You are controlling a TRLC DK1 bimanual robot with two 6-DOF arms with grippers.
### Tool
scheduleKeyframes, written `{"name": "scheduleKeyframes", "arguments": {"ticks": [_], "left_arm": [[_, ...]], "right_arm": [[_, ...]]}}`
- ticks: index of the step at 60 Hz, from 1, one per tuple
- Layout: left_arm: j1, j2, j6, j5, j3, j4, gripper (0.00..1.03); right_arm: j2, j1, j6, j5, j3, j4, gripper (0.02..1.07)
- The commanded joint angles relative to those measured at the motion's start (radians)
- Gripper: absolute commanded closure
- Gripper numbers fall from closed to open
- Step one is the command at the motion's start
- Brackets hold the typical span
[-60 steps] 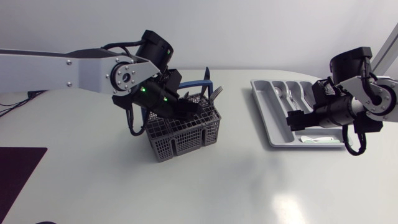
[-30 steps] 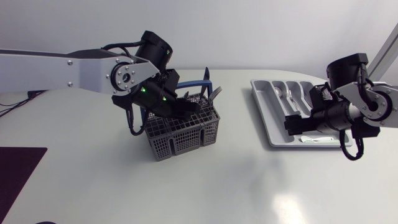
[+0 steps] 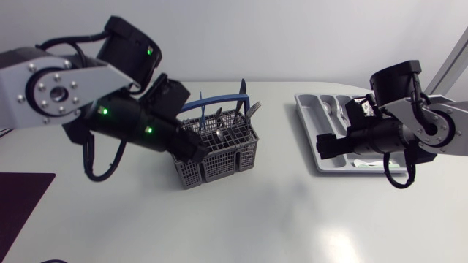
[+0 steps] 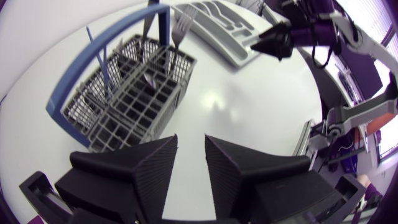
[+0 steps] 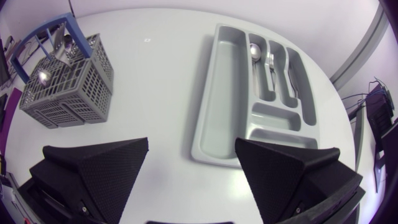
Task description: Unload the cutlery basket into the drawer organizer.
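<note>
Both empty: left gripper [image 4: 191,139] ajar, right gripper [image 5: 192,143] wide.

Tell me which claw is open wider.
The right claw, its fingers far apart by the organizer; the left claw shows only a narrow gap.

Non-task items, head view: you have a white table [image 3: 241,219] with a smooth, faintly glossy top, and its edge curves round at the far right. A dark mat [image 3: 22,208] lies flat on the top at the near left. It has straight edges and a square corner, and the edge of the view cuts off part of it. Right wrist view: you can see one small whitish mark [image 5: 147,40] on the bare top towards the far edge, too small for you to tell what it is. Left wrist view: a soft bright reflection [image 4: 211,99] sits on the bare top.
</note>
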Motion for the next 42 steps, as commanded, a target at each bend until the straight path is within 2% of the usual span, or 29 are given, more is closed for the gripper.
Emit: {"name": "scheduleKeyframes", "arguments": {"ticks": [1, 9, 18, 33, 42], "left_arm": [[-0.008, -0.026, 0.093, 0.001, -0.116, -0.021, 0.65], [-0.012, -0.039, 0.173, -0.066, -0.241, 0.076, 0.65], [-0.015, -0.028, 0.205, -0.134, -0.314, 0.194, 0.65], [-0.005, 0.013, 0.245, -0.201, -0.371, 0.369, 0.65], [0.017, 0.018, 0.283, -0.224, -0.390, 0.423, 0.65]], "right_arm": [[0.015, 0.023, 0.058, -0.029, 0.019, 0.024, 0.07], [0.066, 0.059, 0.118, -0.098, 0.068, 0.048, 0.07], [0.164, 0.095, 0.192, -0.135, 0.139, 0.057, 0.07], [0.383, 0.110, 0.302, -0.216, 0.275, 0.085, 0.07], [0.474, 0.122, 0.345, -0.244, 0.335, 0.083, 0.07]]}}
